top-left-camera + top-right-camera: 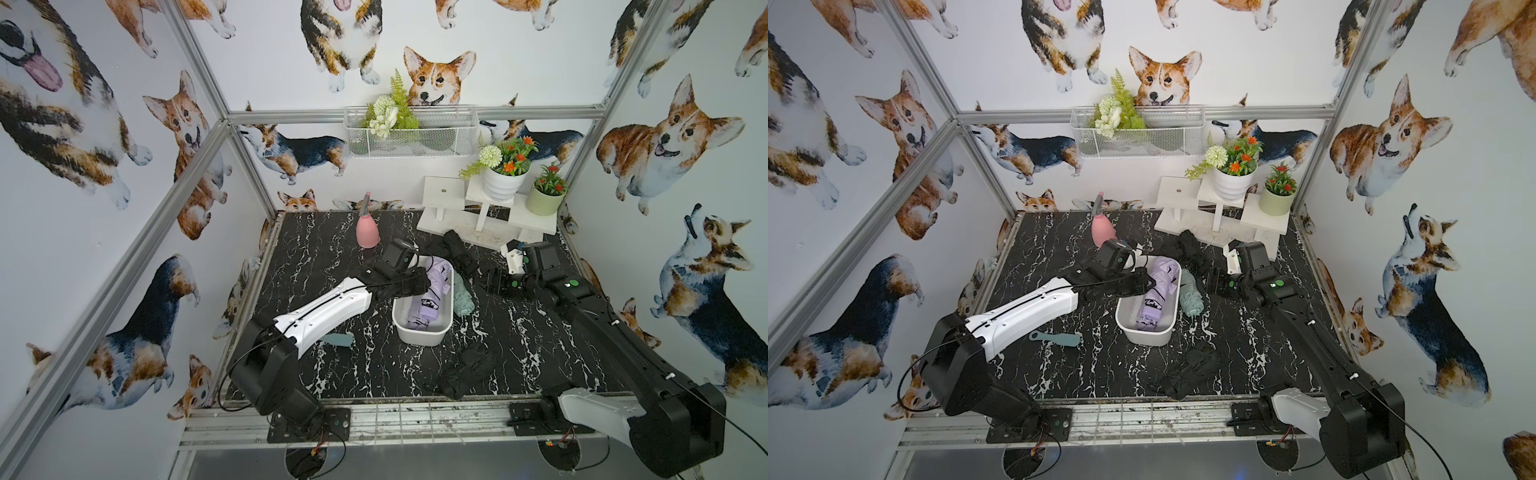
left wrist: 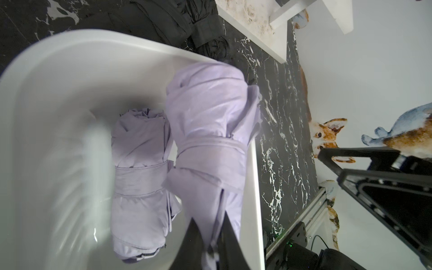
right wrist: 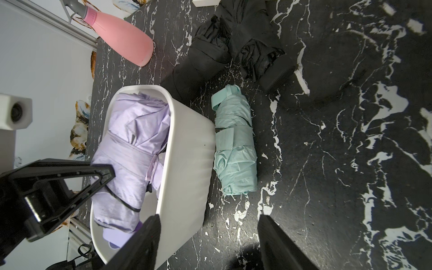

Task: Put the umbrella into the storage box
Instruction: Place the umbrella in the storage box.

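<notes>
**Lilac umbrella in my left pincer, tilted inside the storage box**

Nearest to my bases, a near black umbrella (image 1: 469, 370) lies folded on the bench (image 1: 316, 257). A flat teal tool (image 1: 338, 340) lies close to my left arm.

Behind these, about in the middle of the bench, stands the white storage box (image 1: 419, 332), with its long side running away from me. My left pincer (image 2: 211, 247) reaches in over the left wall of the box and is closed on the fabric of a lilac umbrella (image 2: 210, 112). This umbrella is inside the box but tilted. Its far end comes up to the rim at the far right corner, and I cannot tell if it rests there. A second lilac umbrella (image 2: 140, 163) lies flat on the floor of the box, side by side with the held one.

Just outside the right wall of the box, a mint umbrella (image 3: 233, 145) lies on the bench, parallel to that wall. My right pincer (image 3: 208, 217) hangs above the bench near it. Its jaws stand wide apart and hold nothing.

Farther away lies a far black umbrella (image 1: 457, 249), and left of it stands a pink spray bottle (image 1: 368, 230). At the back right is a white stand (image 1: 442, 195) with two flower pots. A wire-mesh basket (image 1: 436, 137) with flowers hangs on the back wall.
</notes>
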You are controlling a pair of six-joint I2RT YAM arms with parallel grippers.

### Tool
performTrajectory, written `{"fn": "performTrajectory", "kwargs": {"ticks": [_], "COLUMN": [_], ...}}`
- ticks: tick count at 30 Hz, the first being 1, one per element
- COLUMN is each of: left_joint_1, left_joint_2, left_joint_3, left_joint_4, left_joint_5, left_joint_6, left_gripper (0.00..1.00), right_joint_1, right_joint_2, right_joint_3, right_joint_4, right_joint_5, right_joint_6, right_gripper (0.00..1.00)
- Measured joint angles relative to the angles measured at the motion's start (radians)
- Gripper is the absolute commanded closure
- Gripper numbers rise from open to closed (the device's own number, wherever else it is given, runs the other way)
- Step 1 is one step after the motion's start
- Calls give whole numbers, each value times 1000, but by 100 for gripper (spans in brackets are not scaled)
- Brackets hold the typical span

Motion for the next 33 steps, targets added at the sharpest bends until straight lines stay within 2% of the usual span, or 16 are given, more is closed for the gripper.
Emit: {"fn": "performTrajectory", "kwargs": {"ticks": [12,14,16,17,19,25,28,33], "left_joint_1": [0,0,-1,-2,-5,-13,-12,-6], "left_joint_2": [135,143,150,151,148,40,-21,-29], "left_joint_3": [28,19,12,8,2,-6,-6,-5], "left_joint_4": [46,68,77,85,90,77,67,25], "left_joint_5": [6,11,13,13,13,2,-27,-47], "left_joint_6": [-1,-4,-5,-8,-7,23,48,75], "left_gripper": [100,85,47,34,22,12,11,14], "right_joint_1": [-27,-31,-30,-31,-30,-31,-30,-16], "right_joint_2": [-3,-3,-3,-3,-3,40,60,76], "right_joint_3": [-8,-8,-8,-8,-9,6,19,33], "right_joint_4": [0,0,0,0,0,0,0,3], "right_joint_5": [-6,-7,-7,-7,-8,-44,-62,-81], "right_joint_6": [-4,-6,-9,-10,-10,-10,-10,-7], "right_gripper": [28,26,26,26,26,27,29,36]}}
